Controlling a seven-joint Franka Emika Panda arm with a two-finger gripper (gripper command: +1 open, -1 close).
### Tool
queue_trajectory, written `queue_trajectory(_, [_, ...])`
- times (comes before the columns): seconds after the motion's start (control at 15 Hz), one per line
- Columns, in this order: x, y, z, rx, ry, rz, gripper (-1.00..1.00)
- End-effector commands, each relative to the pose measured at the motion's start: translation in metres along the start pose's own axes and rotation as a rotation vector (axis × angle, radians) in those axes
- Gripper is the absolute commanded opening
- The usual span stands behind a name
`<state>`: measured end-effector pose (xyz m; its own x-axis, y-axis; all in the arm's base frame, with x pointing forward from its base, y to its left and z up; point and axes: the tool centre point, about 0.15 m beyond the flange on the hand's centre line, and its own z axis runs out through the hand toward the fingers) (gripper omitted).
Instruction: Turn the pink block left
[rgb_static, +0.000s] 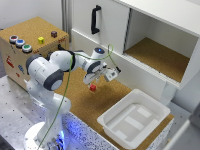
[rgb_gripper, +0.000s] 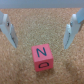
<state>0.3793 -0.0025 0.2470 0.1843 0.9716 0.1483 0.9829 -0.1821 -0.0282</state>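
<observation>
Clearly, black "N" and "O" on pink block (rgb_gripper: 41, 57).

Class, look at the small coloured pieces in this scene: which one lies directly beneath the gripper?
The pink block, alone on the cork table below the open gripper. The yellow block and maroon block sit on the wooden box.

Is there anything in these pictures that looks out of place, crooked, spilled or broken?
Nothing looks spilled or broken. The pink block lies alone on the cork surface, slightly skewed to the open gripper above it in the wrist view. The white bin appears empty, and the cabinet compartment stands open.
</observation>
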Motion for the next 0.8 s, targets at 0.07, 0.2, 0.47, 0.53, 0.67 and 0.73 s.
queue_trajectory(0.07, [-0.006, -0.037, -0.025, -0.051, 0.021, 0.457, 1.00])
queue_trajectory(0.2, [-0.007, -0.053, -0.020, -0.073, 0.014, 0.587, 1.00])
queue_trajectory(0.47, [0.000, -0.066, -0.002, -0.117, -0.004, 0.896, 1.00])
queue_trajectory(0.53, [0.002, -0.064, 0.002, -0.133, 0.006, 0.973, 1.00])
queue_trajectory(0.67, [-0.002, -0.055, 0.007, -0.175, 0.022, 1.166, 1.00])
queue_trajectory(0.73, [-0.002, -0.050, 0.007, -0.195, 0.029, 1.214, 1.00])
